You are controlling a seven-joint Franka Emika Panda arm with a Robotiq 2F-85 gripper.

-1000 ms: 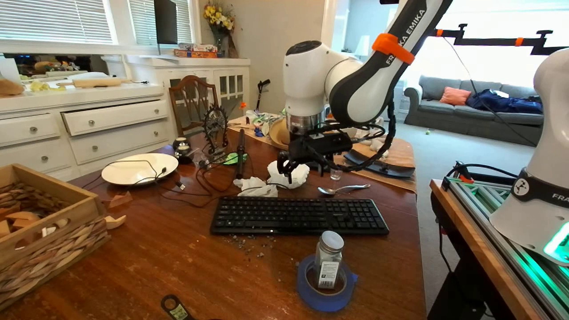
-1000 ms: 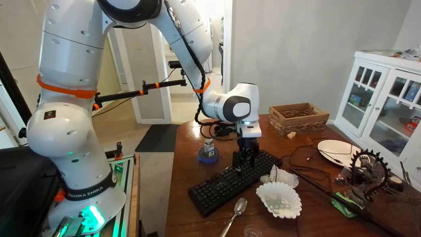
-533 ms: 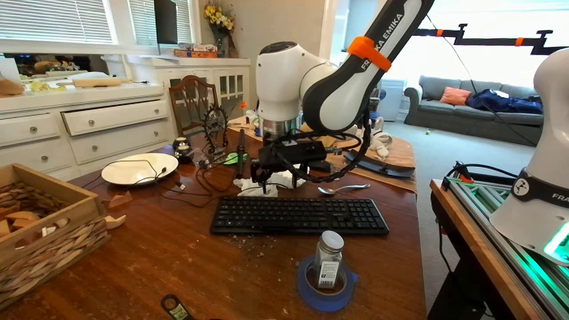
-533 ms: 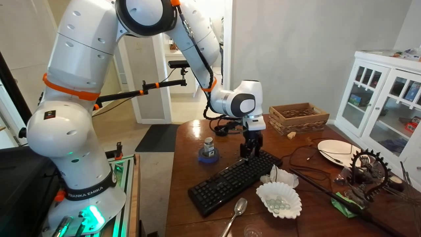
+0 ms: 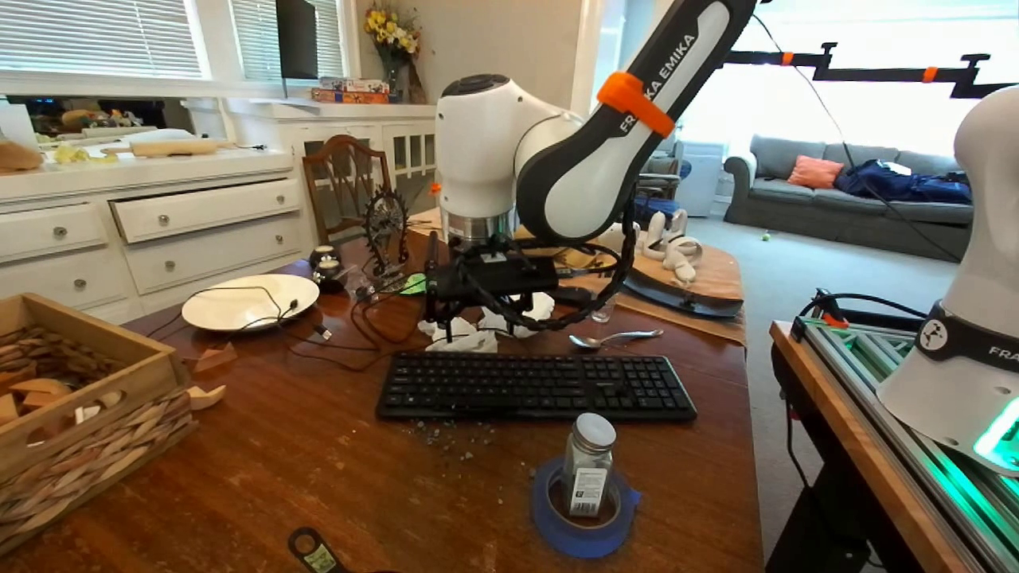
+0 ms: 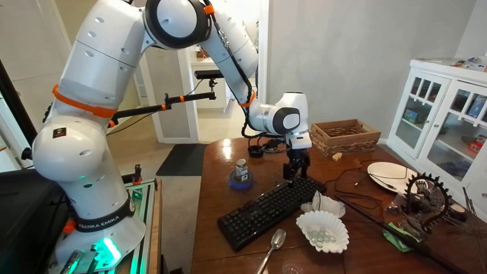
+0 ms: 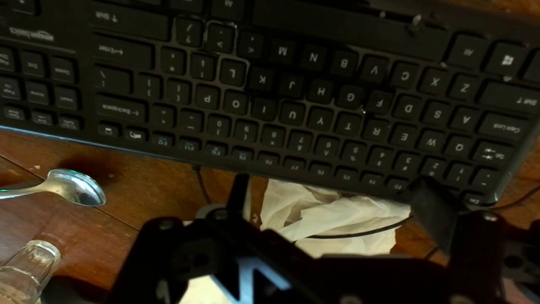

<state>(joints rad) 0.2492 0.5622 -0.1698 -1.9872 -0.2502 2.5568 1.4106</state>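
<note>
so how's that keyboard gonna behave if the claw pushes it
The keyboard is probably stiff: its long edges look straight. Being low and broad, it would likely slide across the table rather than roll or tip. The cable at its back edge might drag.

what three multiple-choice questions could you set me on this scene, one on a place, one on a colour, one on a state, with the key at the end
1. Where does the jar stand?
A) On the plate
B) Inside the tape roll
C) In the basket

2. What colour is the keyboard?
A) Black
B) White
C) Red

3. What state is the claw in?
A) Shut on the jar
B) Shut on the spoon
C) Open

1: B, since both exterior views show the tape roll around the jar's lower end.
2: A, since its keys and frame look black in both exterior views.
3: C, since the wrist view shows its fingers spread well apart.
</note>
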